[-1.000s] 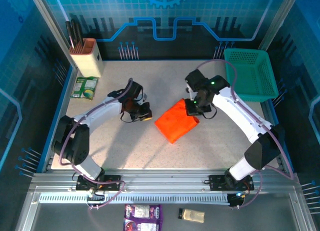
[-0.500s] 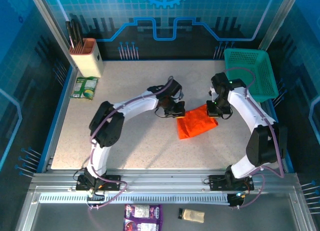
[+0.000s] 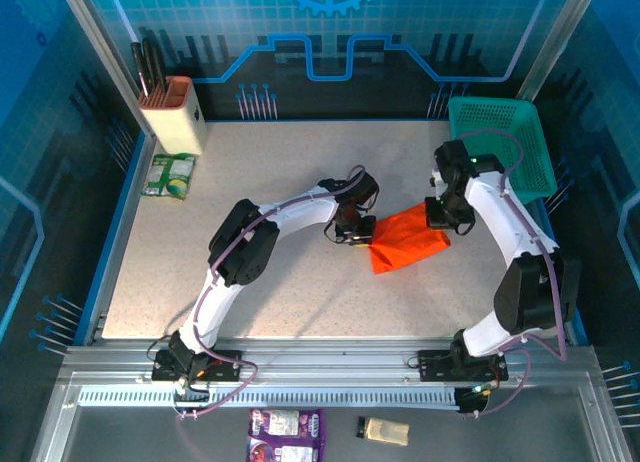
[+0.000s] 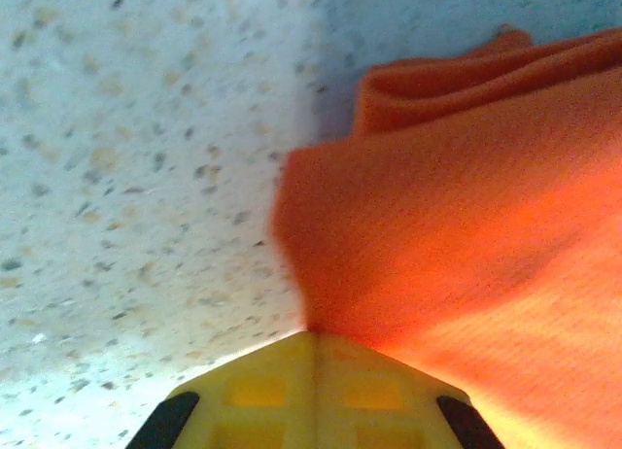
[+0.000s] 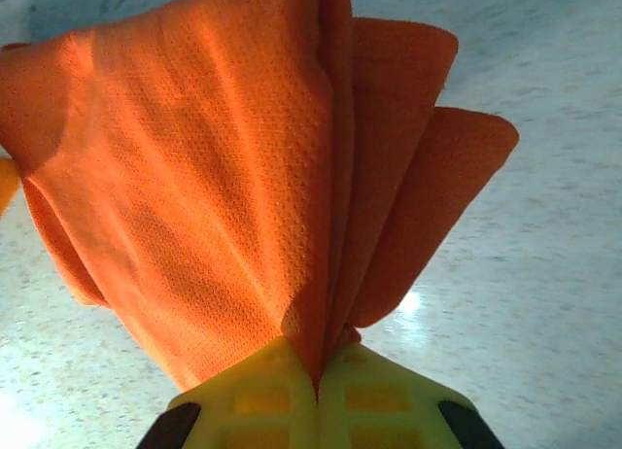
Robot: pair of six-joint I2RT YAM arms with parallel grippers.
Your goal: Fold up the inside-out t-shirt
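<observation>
The inside-out t-shirt (image 3: pixel 408 242) is a small bright orange bundle hanging from my right gripper, right of the table's middle. My right gripper (image 3: pixel 440 220) is at its right end, shut on the cloth. In the right wrist view several orange layers (image 5: pixel 224 157) fan out from the pinch between the yellow fingertips (image 5: pixel 318 371). My left gripper (image 3: pixel 362 232) is at the bundle's left end, shut. In the left wrist view its closed yellow tips (image 4: pixel 316 337) touch the edge of the orange cloth (image 4: pixel 466 196), with no cloth visible between them.
A teal-green mesh basket (image 3: pixel 500 147) stands at the back right, close behind the right arm. A beige knife block (image 3: pixel 172 112) is at the back left, with a green packet (image 3: pixel 168 174) in front of it. A blue rim borders the speckled table (image 3: pixel 290 282).
The orange bundle has moved right, carried by the right gripper toward the basket side. The left gripper, away from the cloth a second ago, has swept right to the bundle's left end.
</observation>
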